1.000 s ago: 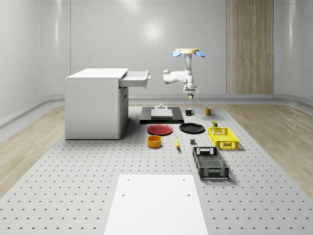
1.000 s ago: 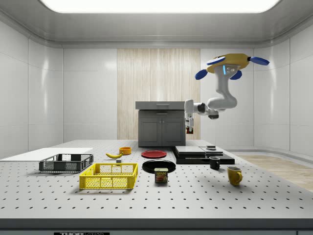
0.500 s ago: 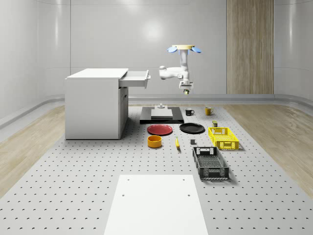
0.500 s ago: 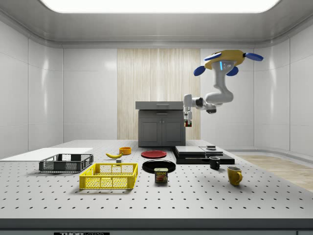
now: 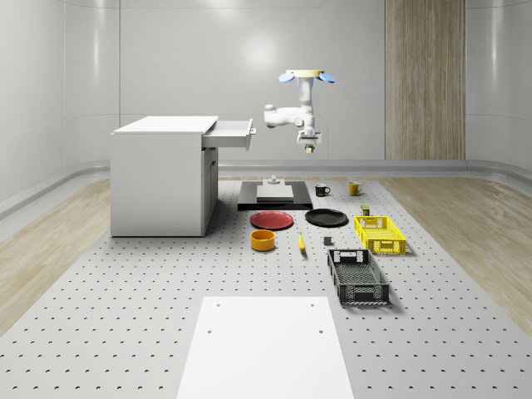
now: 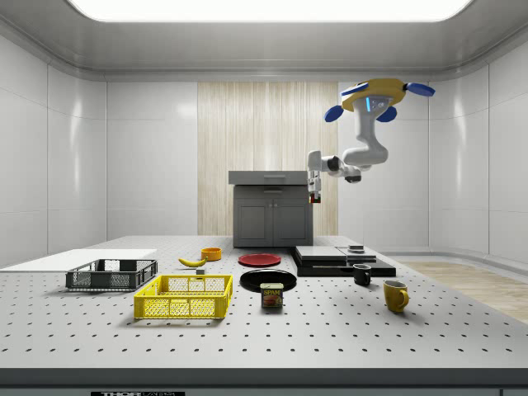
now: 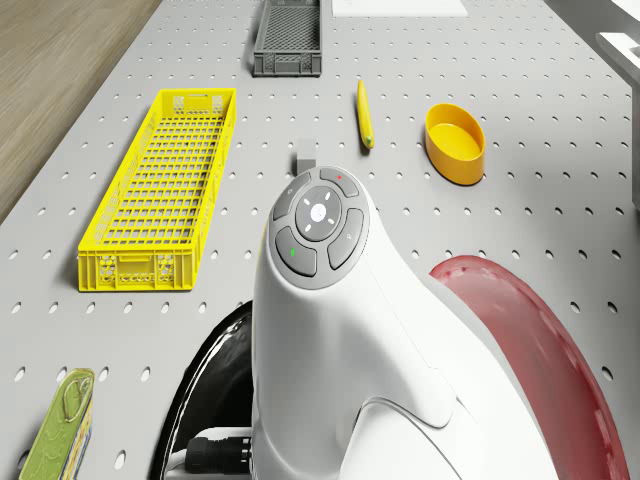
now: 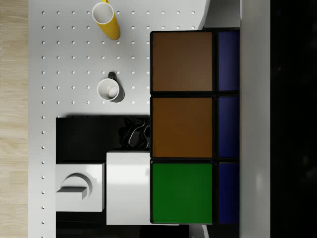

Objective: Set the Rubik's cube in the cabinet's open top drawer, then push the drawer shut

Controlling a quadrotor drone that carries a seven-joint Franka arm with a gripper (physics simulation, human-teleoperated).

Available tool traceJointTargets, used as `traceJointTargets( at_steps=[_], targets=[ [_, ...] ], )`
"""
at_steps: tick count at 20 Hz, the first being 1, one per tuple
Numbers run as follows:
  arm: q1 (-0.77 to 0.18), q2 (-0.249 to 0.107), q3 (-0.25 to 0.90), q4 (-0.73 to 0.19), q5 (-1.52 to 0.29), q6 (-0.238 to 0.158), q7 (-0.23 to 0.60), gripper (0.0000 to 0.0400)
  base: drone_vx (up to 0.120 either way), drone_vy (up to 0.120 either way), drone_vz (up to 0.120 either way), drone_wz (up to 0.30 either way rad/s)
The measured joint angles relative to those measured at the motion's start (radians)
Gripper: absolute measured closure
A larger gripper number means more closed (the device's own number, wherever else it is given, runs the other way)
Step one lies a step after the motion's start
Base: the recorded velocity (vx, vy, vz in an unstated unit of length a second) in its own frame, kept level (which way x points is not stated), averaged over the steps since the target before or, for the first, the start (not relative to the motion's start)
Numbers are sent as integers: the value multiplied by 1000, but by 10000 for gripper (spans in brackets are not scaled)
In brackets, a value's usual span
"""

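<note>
Above the table (image 5: 125, 332), one drone (image 5: 307, 76) hovering, hand (image 5: 308, 150) gripping one Rubik's cube (image 8: 183, 126), two mugs (image 8: 108, 89) below.

Rubik's cube (image 8: 183, 129): we see two faces, the rest hidden by the gripper | black plate (image 7: 215, 400): mostly behind our arm (image 7: 340, 330) | red plate (image 7: 540, 370): partly hidden, cropped | can (image 7: 55, 430): cropped

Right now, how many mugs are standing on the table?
2. The black mug stands beside the black platform, on the whole-scene view's right; the yellow mug stands further right. Others may be hidden.
</note>
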Motion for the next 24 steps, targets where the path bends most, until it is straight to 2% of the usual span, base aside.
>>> traceJointTargets(
  at_steps=[24],
  targets=[
    [-7, -36, 5, 1, 14, 33, 5, 75, 0, -120, 120, 0]
  ],
)
